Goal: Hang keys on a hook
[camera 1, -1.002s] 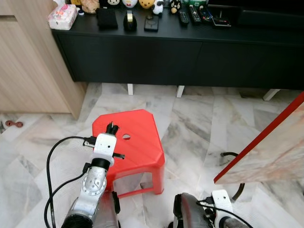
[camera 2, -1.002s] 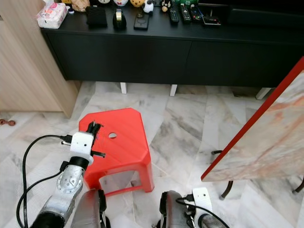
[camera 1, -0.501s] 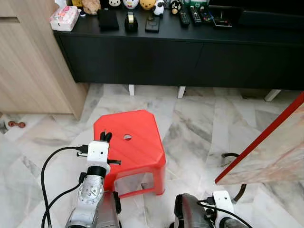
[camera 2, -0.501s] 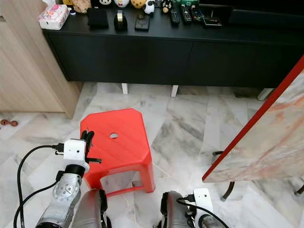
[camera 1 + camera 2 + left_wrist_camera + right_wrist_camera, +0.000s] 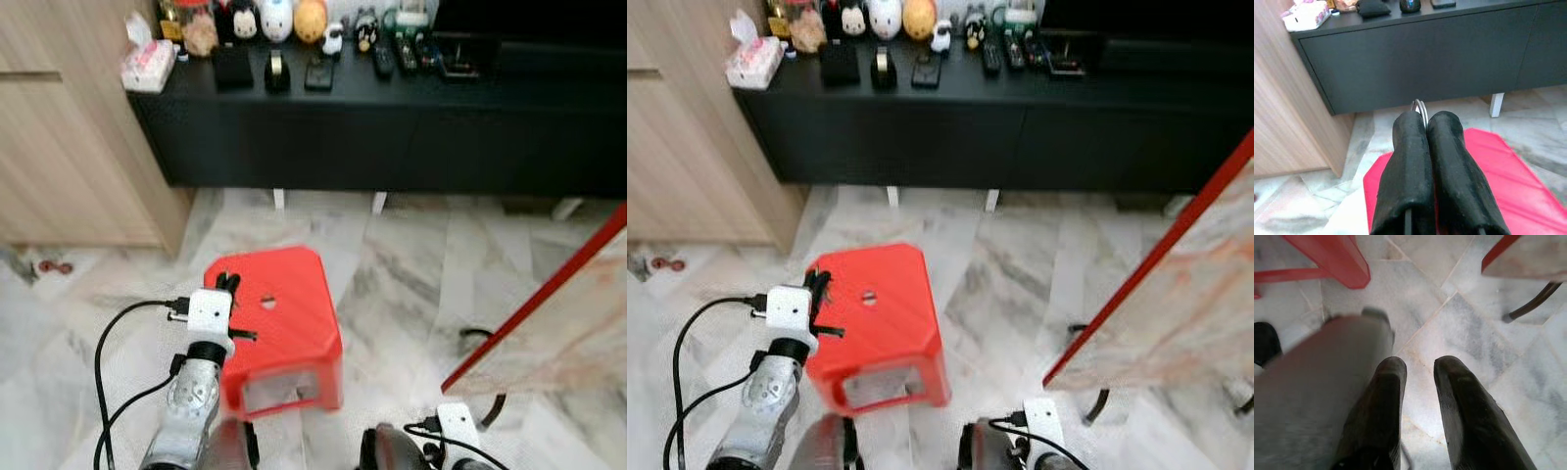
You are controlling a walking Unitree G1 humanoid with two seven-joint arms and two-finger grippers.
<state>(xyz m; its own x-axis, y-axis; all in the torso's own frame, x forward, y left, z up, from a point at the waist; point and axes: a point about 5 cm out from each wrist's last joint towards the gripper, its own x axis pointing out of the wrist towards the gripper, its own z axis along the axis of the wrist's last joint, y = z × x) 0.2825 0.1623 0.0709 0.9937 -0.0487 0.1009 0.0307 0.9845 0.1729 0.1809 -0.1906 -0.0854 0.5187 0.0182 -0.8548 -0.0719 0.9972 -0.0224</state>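
Left gripper [image 5: 1422, 122], over the red stool [image 5: 284, 313], fingers pressed together on the key ring [image 5: 1420, 106]. We judge the keys light, stiff and slippery, best pinched at the ring. Right gripper [image 5: 1418, 369] hangs well above the floor, fingers slightly spread.

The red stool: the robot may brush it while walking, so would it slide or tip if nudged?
The red stool looks like hollow moulded plastic, so probably light. It stands on smooth marble floor, so a nudge would likely slide it. Its splayed legs probably resist tipping. The left gripper hangs above its edge.
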